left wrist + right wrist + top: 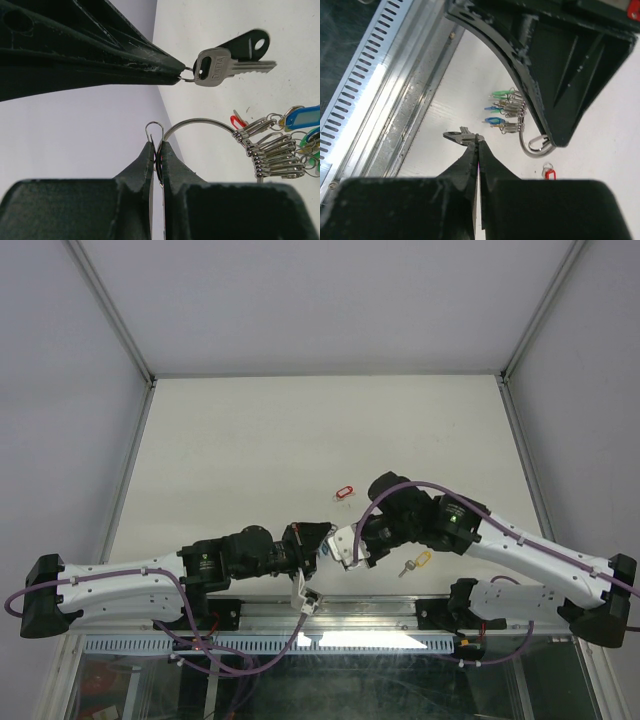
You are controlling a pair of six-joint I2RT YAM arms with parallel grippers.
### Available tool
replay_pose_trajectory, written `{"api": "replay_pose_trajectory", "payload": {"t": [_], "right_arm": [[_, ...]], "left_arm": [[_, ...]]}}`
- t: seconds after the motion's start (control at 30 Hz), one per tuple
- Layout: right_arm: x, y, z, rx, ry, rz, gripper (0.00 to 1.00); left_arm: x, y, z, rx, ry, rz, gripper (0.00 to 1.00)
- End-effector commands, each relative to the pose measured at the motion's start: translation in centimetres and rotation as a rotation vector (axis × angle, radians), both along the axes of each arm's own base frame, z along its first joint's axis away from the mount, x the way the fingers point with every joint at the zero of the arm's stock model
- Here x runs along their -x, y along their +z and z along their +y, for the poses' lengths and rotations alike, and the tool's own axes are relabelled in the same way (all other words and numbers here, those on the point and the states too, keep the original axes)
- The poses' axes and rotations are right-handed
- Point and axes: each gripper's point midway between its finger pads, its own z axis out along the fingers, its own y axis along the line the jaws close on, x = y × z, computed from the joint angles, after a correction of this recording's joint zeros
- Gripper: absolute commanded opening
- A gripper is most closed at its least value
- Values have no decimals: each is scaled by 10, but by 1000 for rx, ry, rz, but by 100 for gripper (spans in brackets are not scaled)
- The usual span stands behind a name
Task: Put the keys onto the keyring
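The left gripper is pressed together on the keyring, pinching the thin wire just below its small looped free end. The ring is held above the worktop, near the middle of its near edge. Its arc sweeps away from the fingers to a bunch of keys with blue and green heads already hanging on it. The right gripper is also clamped shut, holding a silver key by the little loop at its head. That key hovers close to the ring's arc but apart from it. Its long axis lies roughly level across the left wrist view, head at the right fingertips and blade pointing away from them. The grip is the main risk, I judge: held only by that loop, the key can swivel and miss the wire's free end. The free end sits tight against the left fingertips, so little wire is exposed. A push there could twist the ring out of the pinch, or bring the two sets of fingers together. A yellow key lies near the near edge under the right arm, and a red tag lies further in.
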Motion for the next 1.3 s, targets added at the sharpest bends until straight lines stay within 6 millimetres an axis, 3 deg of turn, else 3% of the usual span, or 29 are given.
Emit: {"api": "replay_pose_trajectory", "payload": {"t": [0.0,0.23,0.43,0.6,1.07,1.27], "right_arm": [[-20,14,2,-64,-190,-17,0],[-30,3,0,-144,-410,104,0],[-31,6,0,-224,-455,132,0],[-34,5,4,-253,-458,128,0],[-48,22,8,-311,-494,116,0],[-84,1,-2,-200,-810,229,0]], "left_arm": [[-7,46,0,139,29,-52,0],[-20,48,9,106,97,-152,0],[-40,50,24,23,205,-370,0],[-48,55,27,-2,265,-424,0],[-48,59,26,0,275,-430,0],[-43,67,26,108,269,-330,0]]}}
